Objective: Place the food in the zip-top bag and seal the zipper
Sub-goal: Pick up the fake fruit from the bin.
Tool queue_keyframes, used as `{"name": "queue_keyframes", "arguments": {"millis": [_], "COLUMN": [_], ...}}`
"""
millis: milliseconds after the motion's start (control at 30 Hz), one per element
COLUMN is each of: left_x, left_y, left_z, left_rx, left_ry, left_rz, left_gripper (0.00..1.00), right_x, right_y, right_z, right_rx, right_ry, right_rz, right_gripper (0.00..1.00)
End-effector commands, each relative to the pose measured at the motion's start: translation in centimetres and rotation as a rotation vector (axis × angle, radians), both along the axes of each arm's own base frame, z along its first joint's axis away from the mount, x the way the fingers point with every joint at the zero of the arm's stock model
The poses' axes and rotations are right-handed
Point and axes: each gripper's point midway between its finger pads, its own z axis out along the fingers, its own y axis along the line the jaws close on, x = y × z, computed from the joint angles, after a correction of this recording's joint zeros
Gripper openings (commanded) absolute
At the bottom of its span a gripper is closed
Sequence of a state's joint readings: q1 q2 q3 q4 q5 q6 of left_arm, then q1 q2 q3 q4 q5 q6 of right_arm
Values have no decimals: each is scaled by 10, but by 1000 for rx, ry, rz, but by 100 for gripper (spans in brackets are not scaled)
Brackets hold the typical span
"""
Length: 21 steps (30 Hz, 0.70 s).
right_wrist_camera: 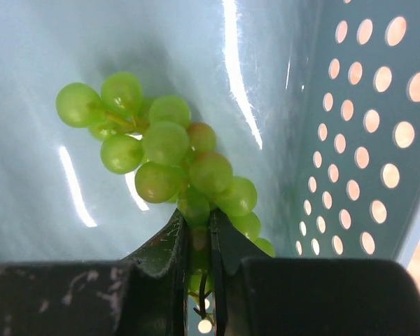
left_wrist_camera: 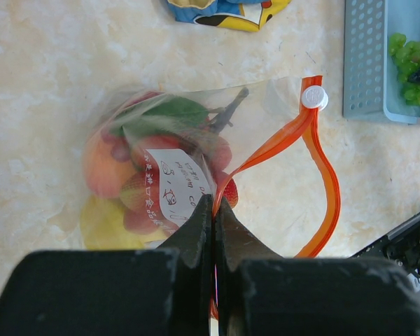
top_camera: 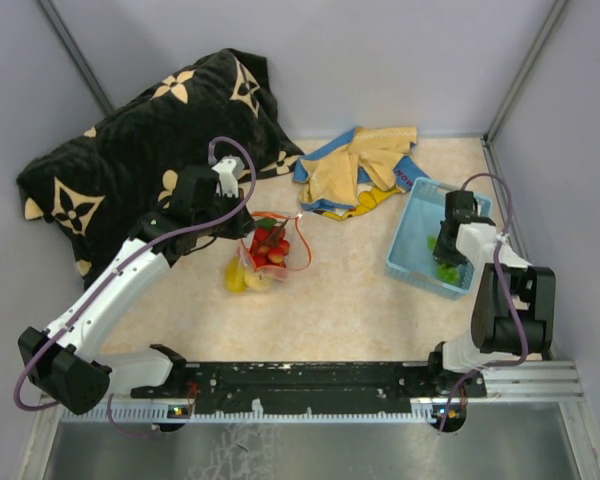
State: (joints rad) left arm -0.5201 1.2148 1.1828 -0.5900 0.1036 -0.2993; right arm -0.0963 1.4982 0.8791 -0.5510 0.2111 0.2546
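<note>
Bag [left_wrist_camera: 259, 112] on table [top_camera: 360, 290], centre-left, lying flat. Mouth open: zipper [left_wrist_camera: 327, 175] strips bowed apart, white slider [left_wrist_camera: 313, 97] at one end. Inside: red berries [left_wrist_camera: 143, 192], orange [left_wrist_camera: 101, 164], yellow fruit [left_wrist_camera: 108, 224]. L gripper [left_wrist_camera: 214, 206] jaws pressed together, pinching bag edge by zipper. Green grapes [right_wrist_camera: 161, 154] in blue basket [right_wrist_camera: 364, 140] at table's right. R gripper [right_wrist_camera: 199, 234] jaws nipping bunch's lower end. Cloth [top_camera: 360, 170] at back, betw bag & basket.

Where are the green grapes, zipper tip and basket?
green grapes [right_wrist_camera: 166, 143]: right wrist view, middle of bunch.
zipper tip [left_wrist_camera: 313, 97]: left wrist view, round white face.
basket [left_wrist_camera: 365, 59]: left wrist view, perforated wall.
</note>
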Motion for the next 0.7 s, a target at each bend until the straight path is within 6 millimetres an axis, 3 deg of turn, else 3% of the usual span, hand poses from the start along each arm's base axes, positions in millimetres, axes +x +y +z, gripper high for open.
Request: {"name": "queue_keyframes", "arguments": {"millis": [0,267,667], "left_x": [6,7,8], "left_y": [-1,-2,-4], "left_z": [7,6,10], "left_rx": [-17,-17,-13], "left_ry": [-26,-28,-59], "left_rz": [14,13,-17], "left_gripper": [0,0,0], "right_x": [21,35,36], "right_y": [4,35,121], "right_z": [41,96,200], "right_rx": [23,79,116], "right_ry": [-128,-288,-495], "right_rz": [30,139,461], "right_gripper": [4,4,3]}}
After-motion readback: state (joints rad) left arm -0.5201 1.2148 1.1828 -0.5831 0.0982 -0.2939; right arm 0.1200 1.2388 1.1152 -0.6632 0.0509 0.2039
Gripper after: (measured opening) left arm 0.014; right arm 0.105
